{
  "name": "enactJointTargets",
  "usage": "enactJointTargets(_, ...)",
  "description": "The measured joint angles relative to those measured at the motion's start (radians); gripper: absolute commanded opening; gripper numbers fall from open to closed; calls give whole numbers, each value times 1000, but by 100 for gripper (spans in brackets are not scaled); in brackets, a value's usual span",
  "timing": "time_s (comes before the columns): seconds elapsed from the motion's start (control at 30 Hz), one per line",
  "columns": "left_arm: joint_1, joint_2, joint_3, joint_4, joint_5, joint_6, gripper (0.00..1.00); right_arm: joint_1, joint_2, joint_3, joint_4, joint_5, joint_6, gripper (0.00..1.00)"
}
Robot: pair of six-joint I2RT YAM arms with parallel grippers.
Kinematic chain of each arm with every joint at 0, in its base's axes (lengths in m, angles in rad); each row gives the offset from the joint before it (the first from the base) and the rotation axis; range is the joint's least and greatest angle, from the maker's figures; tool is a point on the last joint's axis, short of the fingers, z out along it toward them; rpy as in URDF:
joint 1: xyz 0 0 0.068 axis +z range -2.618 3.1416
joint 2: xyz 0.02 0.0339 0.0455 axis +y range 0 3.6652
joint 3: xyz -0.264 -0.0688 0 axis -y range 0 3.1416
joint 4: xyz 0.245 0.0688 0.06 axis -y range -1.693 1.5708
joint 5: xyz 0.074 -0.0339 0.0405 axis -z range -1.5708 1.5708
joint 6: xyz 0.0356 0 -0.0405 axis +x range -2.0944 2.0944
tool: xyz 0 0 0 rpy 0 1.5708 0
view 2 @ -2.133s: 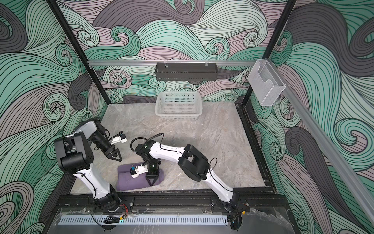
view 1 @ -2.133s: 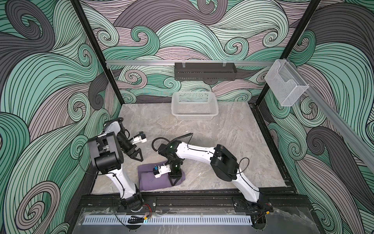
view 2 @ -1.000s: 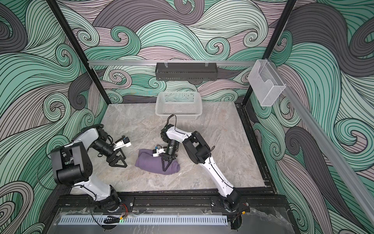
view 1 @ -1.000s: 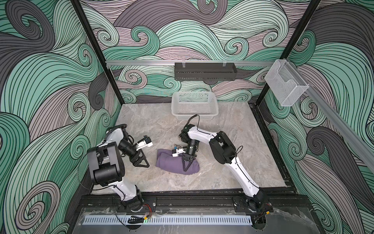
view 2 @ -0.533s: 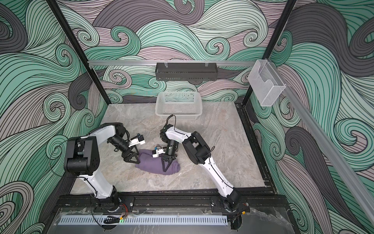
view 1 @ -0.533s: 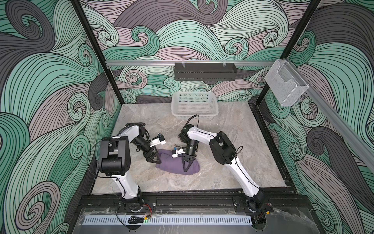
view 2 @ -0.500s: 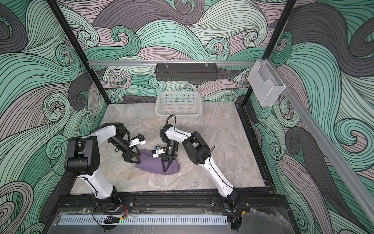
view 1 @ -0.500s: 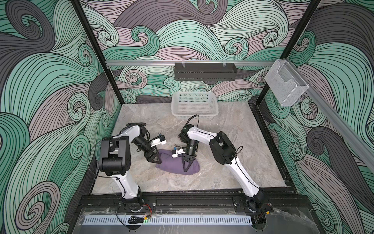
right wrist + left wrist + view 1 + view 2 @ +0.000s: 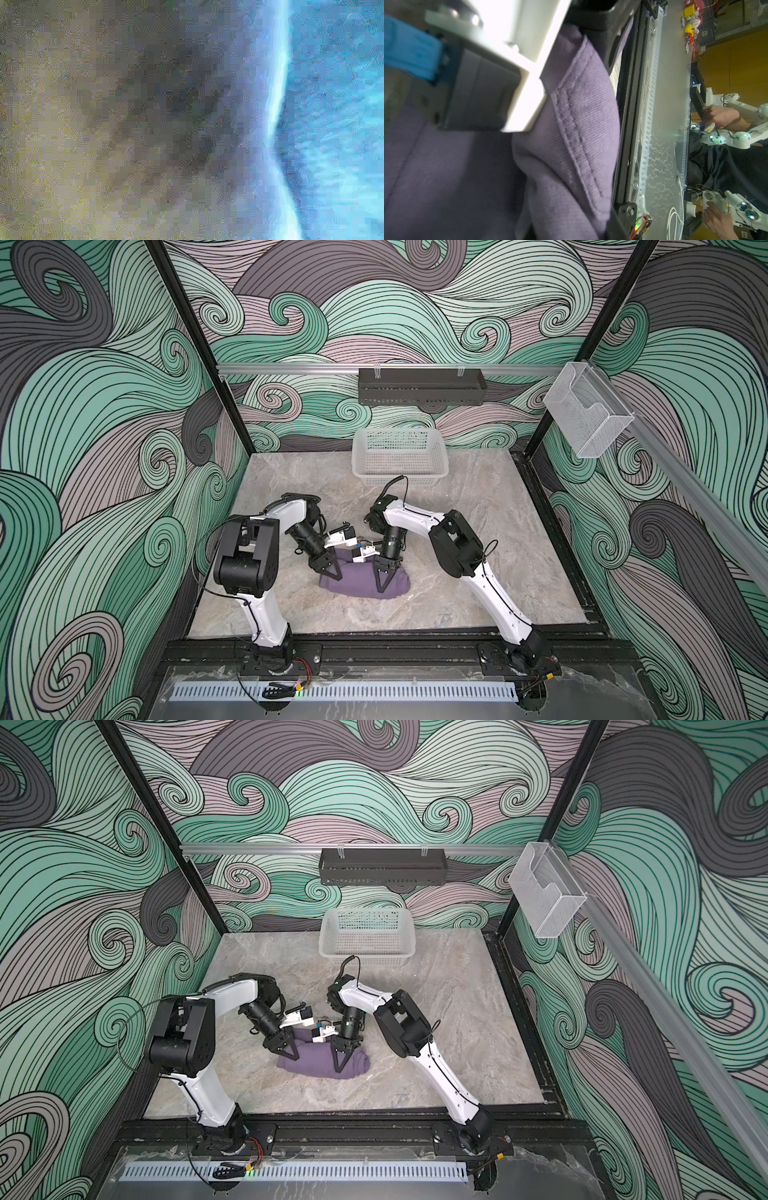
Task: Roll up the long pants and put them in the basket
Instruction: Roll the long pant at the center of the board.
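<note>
A marble-patterned table (image 9: 478,572) is seen from above and in front. Read it as a clock face with 6 o'clock at the near edge.

Two white-and-black arms are bolted to the near rail: the left arm (image 9: 257,605) at 7 o'clock and the right arm (image 9: 494,597) at 5 o'clock. Both bend inward and reach down toward the middle.

The long pants (image 9: 357,584) (image 9: 316,1067) show in both top views. They are rolled into a short, fat, dusty-purple bundle lying crosswise, just on the 7 o'clock side of centre.

The left gripper (image 9: 337,576) sits at the bundle's 9 o'clock end. Its jaws are drawn narrow and its tips press into the fabric, gripping it as far as the top views show. The right gripper (image 9: 382,590) slants down nearer the 3 o'clock end, jaws narrow, pinching the top of the roll.

In the left wrist view purple cloth (image 9: 571,124) fills the near field, with a double-stitched hem running across it. The right wrist view is a blur in which nothing can be made out.

At 12 o'clock, by the far edge, stands a white mesh basket (image 9: 399,476). Only its own perforated floor and walls show inside.

Above it on the back wall hangs a long black rack (image 9: 419,390), whose inside cannot be seen. At about 2 o'clock, high on the side wall, hangs a clear plastic holder (image 9: 590,423). Only the wall pattern shows through it.
</note>
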Motion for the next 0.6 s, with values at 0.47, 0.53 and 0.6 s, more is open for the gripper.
enactJointTargets(0.47,-40,90,-12,26,84,-149,0,-44,-483,-419,338,499,313,98)
enactJointTargets(0.53,-40,101,-7,24,100,-173,0,-51,-621,-526,448,641,357,98)
enactJointTargets(0.6,-40,109,0,13,92,-184,0,-29,-779,-647,557,829,359,98)
